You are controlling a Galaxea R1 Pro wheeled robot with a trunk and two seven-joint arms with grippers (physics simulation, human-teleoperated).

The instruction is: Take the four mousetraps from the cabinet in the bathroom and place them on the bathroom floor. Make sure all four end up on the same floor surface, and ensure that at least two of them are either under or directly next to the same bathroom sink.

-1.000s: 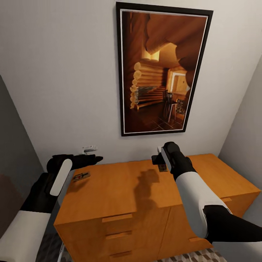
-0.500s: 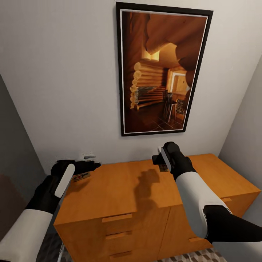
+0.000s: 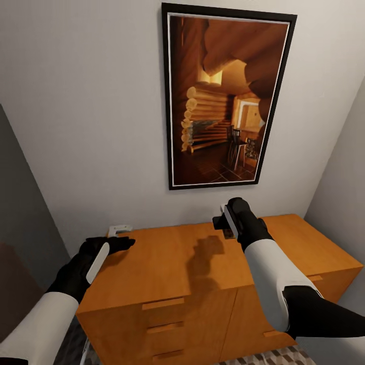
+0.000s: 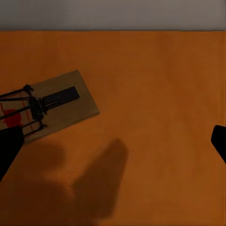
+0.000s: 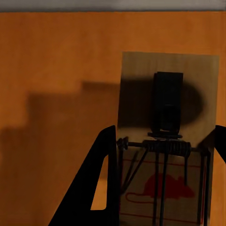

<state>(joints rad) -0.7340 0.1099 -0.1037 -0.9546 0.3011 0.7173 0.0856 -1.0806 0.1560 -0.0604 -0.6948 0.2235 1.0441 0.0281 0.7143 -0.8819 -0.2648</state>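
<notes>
Pincers (image 5: 162, 181) over perhaps two mousetraps (image 4: 44, 107).

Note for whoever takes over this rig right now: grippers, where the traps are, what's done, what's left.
Left gripper: open, hovering over the cabinet top, first mousetrap lying flat beside one finger, not grasped.
Right gripper: fingers flank the second mousetrap at the cabinet's rear; firm grip not confirmed.
Done: no trap seen on the bathroom floor.
Left: grasp both, find the other two, set all four on the floor, two by the sink.
</notes>
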